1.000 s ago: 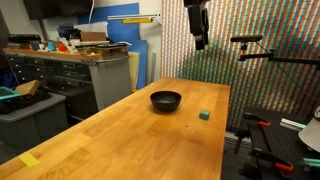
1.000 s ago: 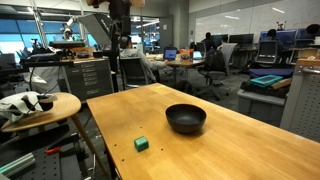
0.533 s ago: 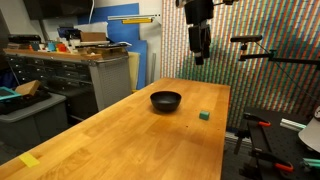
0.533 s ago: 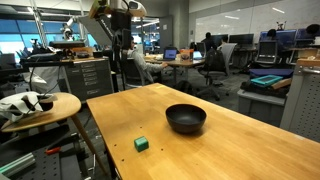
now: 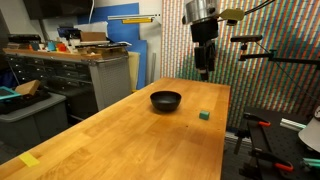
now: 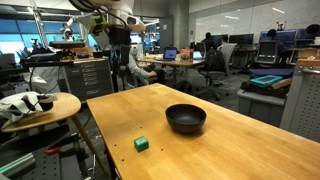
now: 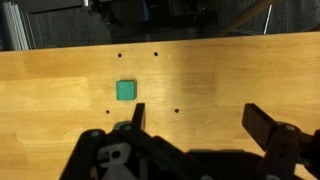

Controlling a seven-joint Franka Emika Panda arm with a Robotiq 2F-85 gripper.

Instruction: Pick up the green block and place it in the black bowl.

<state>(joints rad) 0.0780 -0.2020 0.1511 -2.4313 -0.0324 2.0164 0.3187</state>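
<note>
Pincer (image 7: 197, 124) hangs high over the table (image 7: 60, 120), fingers spread and empty, looking down to find the green block (image 7: 126, 91), left of centre (not lined up yet); the black bowl (image 5: 166, 103) sits out of frame nearby.

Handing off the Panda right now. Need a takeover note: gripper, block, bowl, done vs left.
Gripper: open and empty, hanging well above the table; in the wrist view the fingers stand wide apart.
Green block: flat on the table, not gripped, beside the black bowl but clear of it.
Done: nothing; the block is not in the bowl.
Left: centre over the block, descend, grasp, lift, release into the bowl.
</note>
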